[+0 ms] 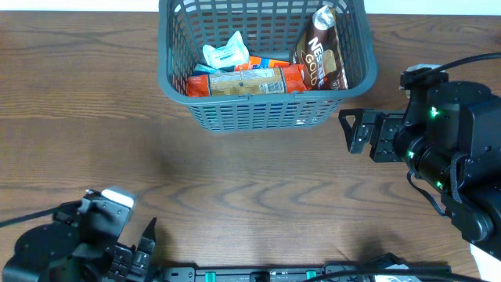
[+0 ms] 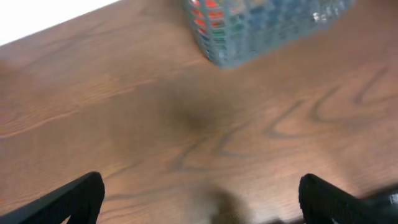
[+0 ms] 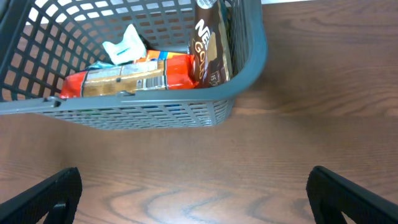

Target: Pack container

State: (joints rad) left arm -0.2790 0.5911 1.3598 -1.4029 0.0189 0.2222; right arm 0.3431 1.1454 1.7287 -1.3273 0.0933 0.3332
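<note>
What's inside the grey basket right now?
In the basket, an orange packet lies along the near wall, a brown Nescafe Gold pouch leans at the right, a pale wrapper behind. Anything beneath them is covered.

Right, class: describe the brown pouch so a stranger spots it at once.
Find the grey slatted basket on the wooden table. At its right end, overhead view, a brown pouch marked GOLD leans upright, unlike the flat orange packet beside it.

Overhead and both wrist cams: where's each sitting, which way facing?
Overhead: above the table, looking down; container at top, left arm and right arm visible.
Left wrist: high over the wood, facing the container's corner; left fingers open.
Right wrist: near the container, looking into it; right fingers open.
Shared: overhead and right wrist both show the brown Gold pack.
</note>
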